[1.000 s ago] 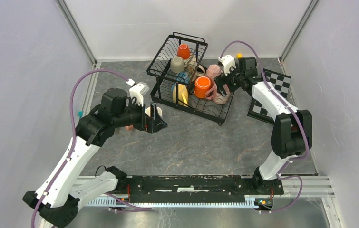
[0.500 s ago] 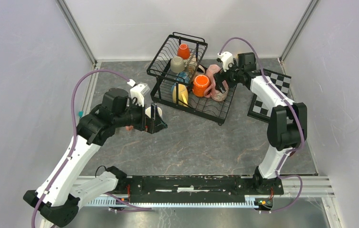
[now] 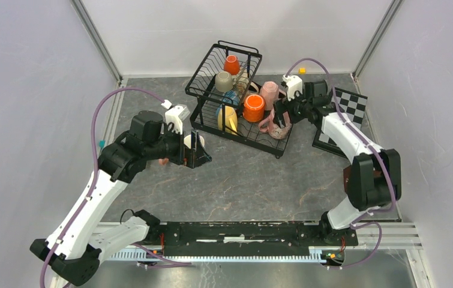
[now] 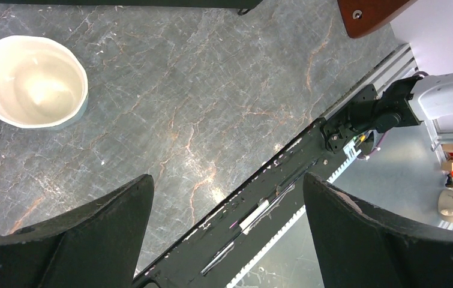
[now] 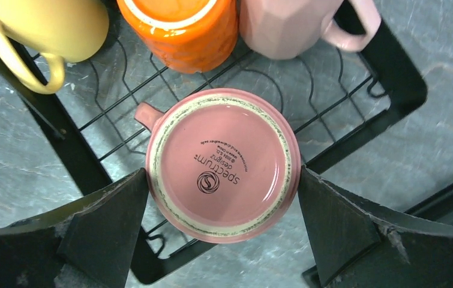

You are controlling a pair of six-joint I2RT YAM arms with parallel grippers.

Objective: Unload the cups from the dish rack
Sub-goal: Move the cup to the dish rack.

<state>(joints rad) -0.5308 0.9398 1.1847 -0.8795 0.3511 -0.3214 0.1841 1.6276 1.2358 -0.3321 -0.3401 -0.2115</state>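
The black wire dish rack (image 3: 245,137) stands at the back middle and holds several cups: orange (image 3: 231,64) and beige (image 3: 224,81) in the upper basket, and yellow (image 3: 228,119), orange (image 3: 254,108) and pink (image 3: 269,91) below. A pink cup (image 5: 224,165) stands upside down at the rack's right corner. My right gripper (image 5: 222,180) is open, one finger on each side of it and very close to its wall. My left gripper (image 4: 228,198) hangs open over bare table with nothing in it. An upright white cup (image 4: 30,81) stands just beside it.
A black-and-white checkered board (image 3: 347,120) lies right of the rack, under my right arm. A small pink object (image 3: 162,161) lies on the table by my left wrist. Grey walls close in the left, back and right sides.
My right wrist has shifted a little right and nearer, settling over the upside-down pink cup. The left arm and the white cup have not moved.
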